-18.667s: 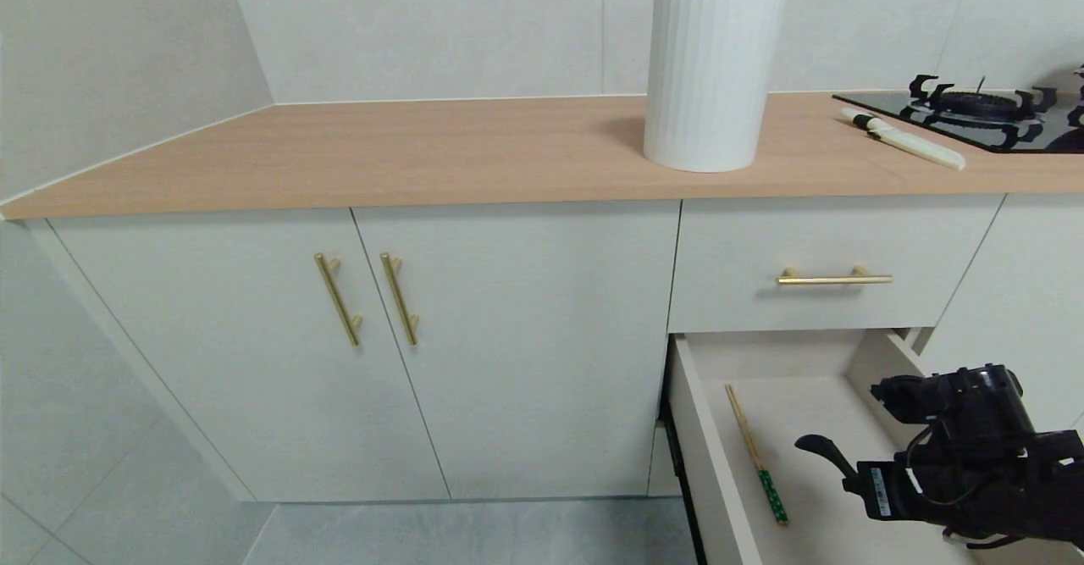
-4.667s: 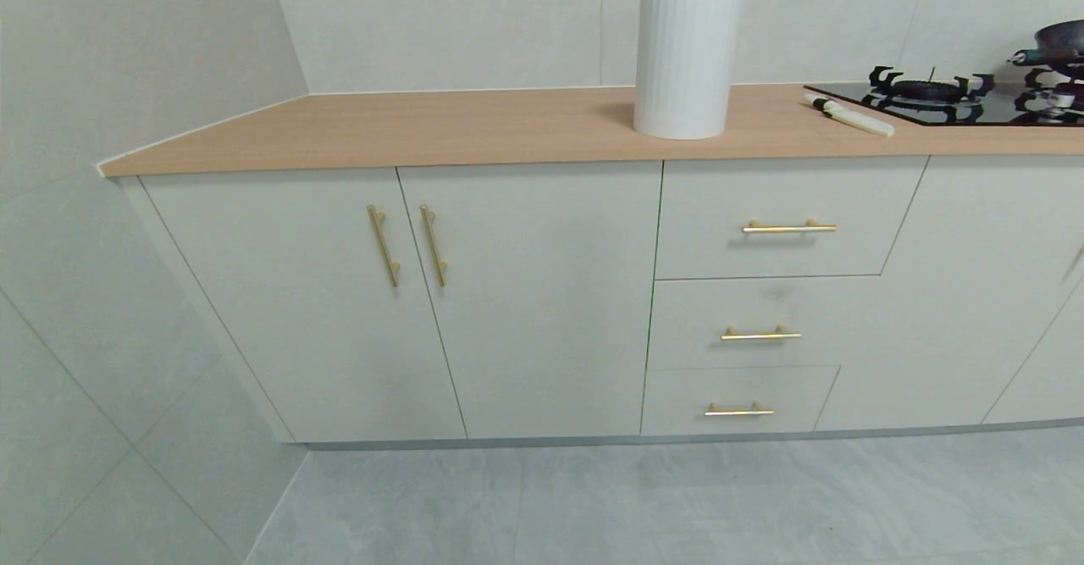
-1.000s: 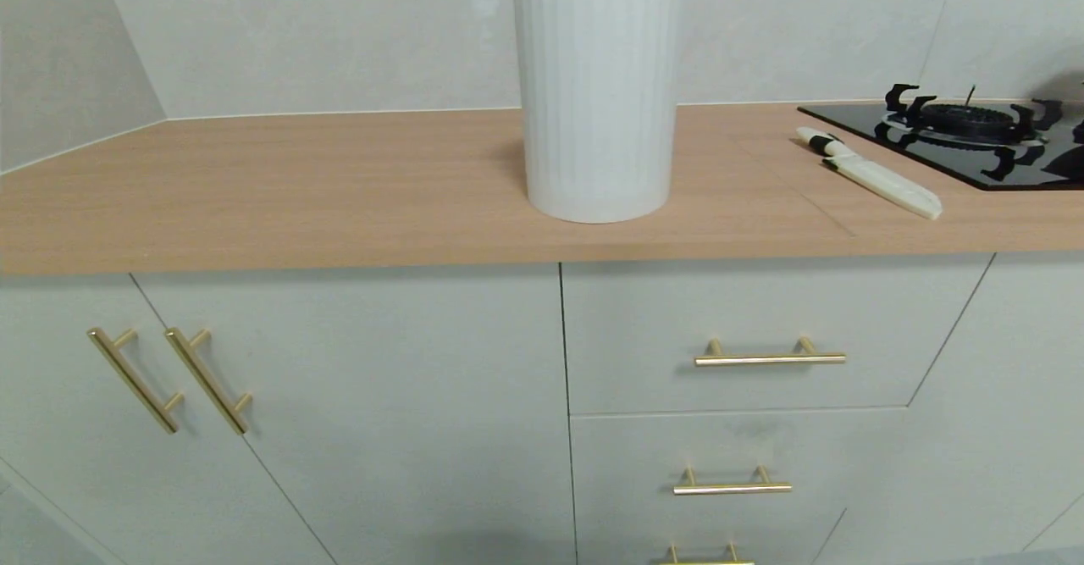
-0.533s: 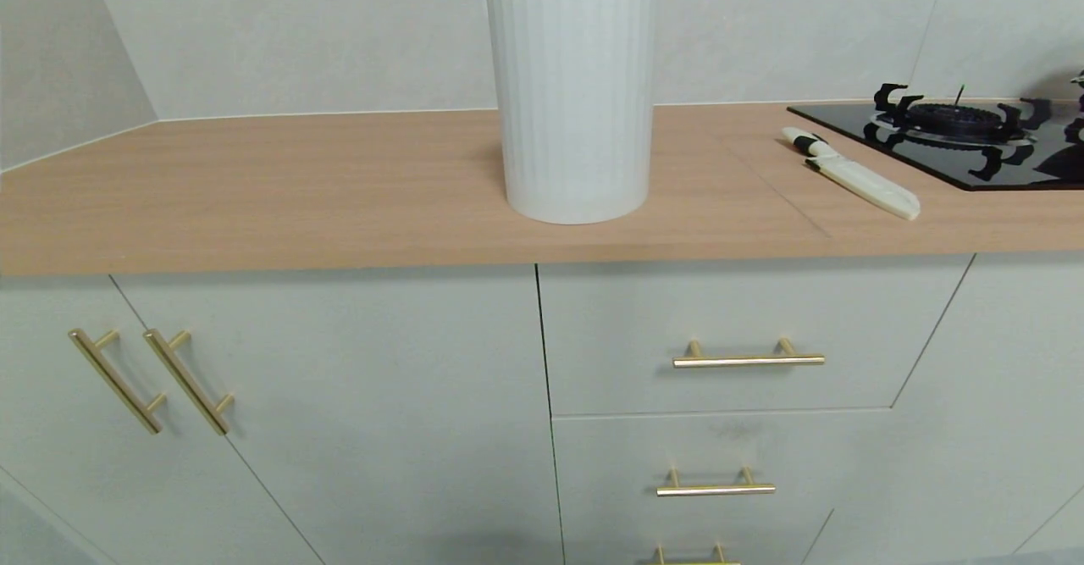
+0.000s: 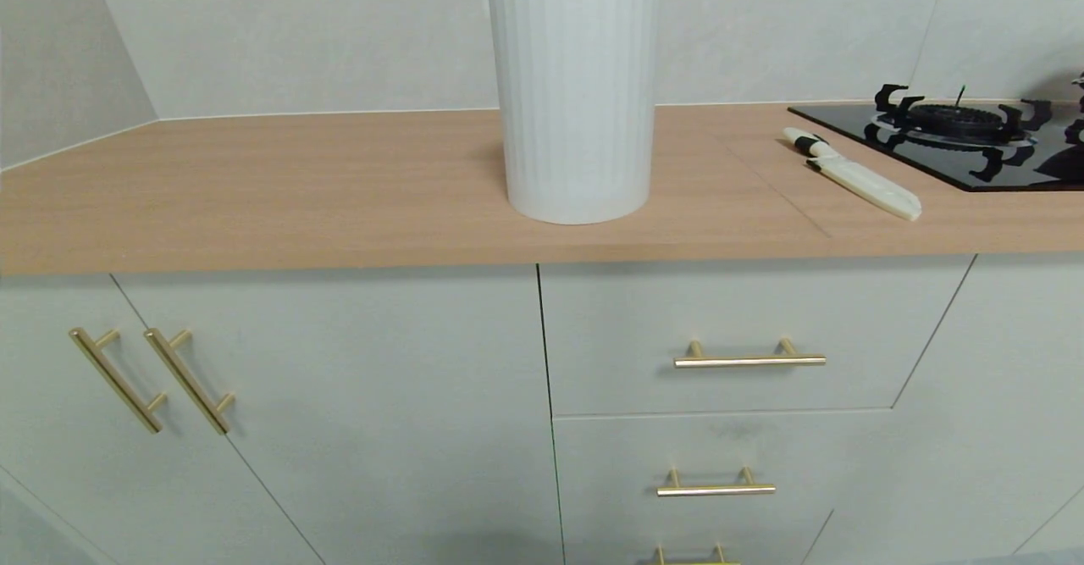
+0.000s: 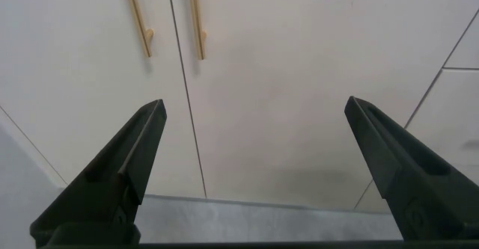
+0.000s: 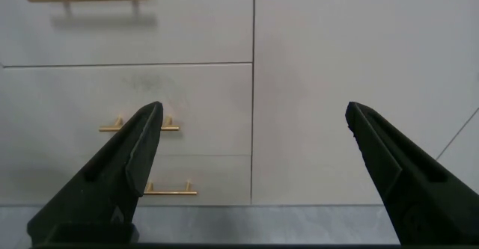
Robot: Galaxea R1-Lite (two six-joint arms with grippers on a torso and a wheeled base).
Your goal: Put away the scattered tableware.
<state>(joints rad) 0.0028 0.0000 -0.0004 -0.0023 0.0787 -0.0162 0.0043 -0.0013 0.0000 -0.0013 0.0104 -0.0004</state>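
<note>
**Drawer shut, knife next**

Left gripper (image 6: 254, 108) is hanging wide open and empty, facing the cupboard doors (image 5: 339, 396). Jar (image 5: 576, 91) is sitting mid-counter (image 5: 254, 184). Drawers (image 5: 703, 311) are all showing closed now. The second one was standing open earlier with chopsticks inside, so those look stowed. View has been closing in on the counter. Knife (image 5: 851, 174) is lying loose beside the hob (image 5: 957, 124), likely the next pick. Right gripper (image 7: 253, 111) is gaping wide, empty.
</note>
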